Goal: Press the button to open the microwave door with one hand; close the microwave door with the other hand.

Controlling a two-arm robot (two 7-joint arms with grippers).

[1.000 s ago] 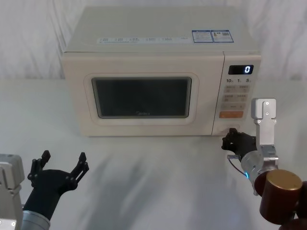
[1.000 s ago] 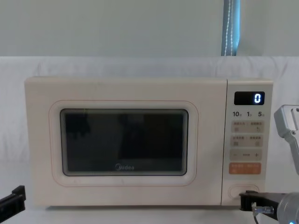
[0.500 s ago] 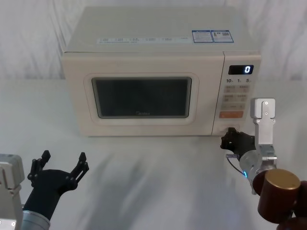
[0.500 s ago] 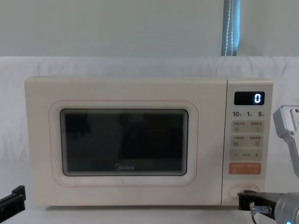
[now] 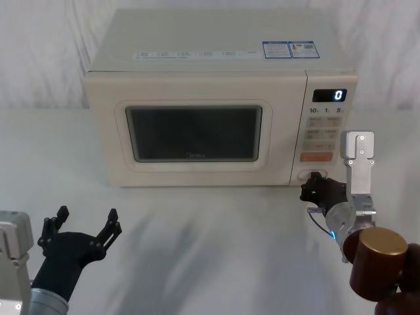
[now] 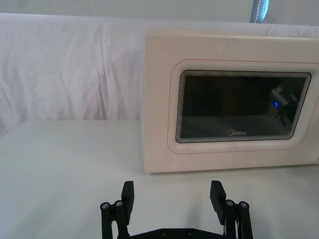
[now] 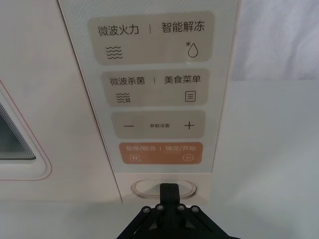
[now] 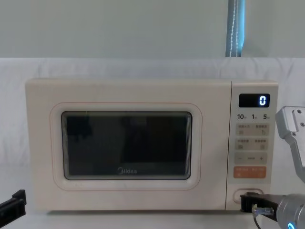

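From your head view, the microwave door (image 5: 193, 134) sits flush and closed at 12 o'clock, a matte cream panel around a dark, glossy, rounded-rectangular window. The right gripper (image 5: 315, 187) is at about 3 o'clock, its black tip against the bottom of the control panel (image 5: 325, 128), covering most of the button (image 5: 305, 175). The left gripper (image 5: 82, 230) hovers over the white cloth-covered table (image 5: 210, 243) at 8 o'clock, well apart from the microwave, its fingers (image 5: 111, 226) spread wide.

Your left wrist view gives you what the head view cannot: the door straight on, with the raised frame line and "Midea" logo, and two blocky black fingers (image 6: 128, 196) standing parted, nothing between them.

Your right wrist view is the only close look at the panel: smooth cream keys with printed characters, an orange rectangular key (image 7: 160, 153), and below it the wide pill-shaped button (image 7: 162, 188) with its thin raised outline. The right gripper (image 7: 169, 191) shows a single narrow black tip, the fingers drawn together, laid over the button's middle.

Your chest view shows the panel straight on, the display (image 8: 254, 100) reading 0, and the right gripper (image 8: 245, 202) level with the button (image 8: 248, 194) at its lower edge. The left gripper (image 8: 12, 204) pokes in at 8 o'clock.
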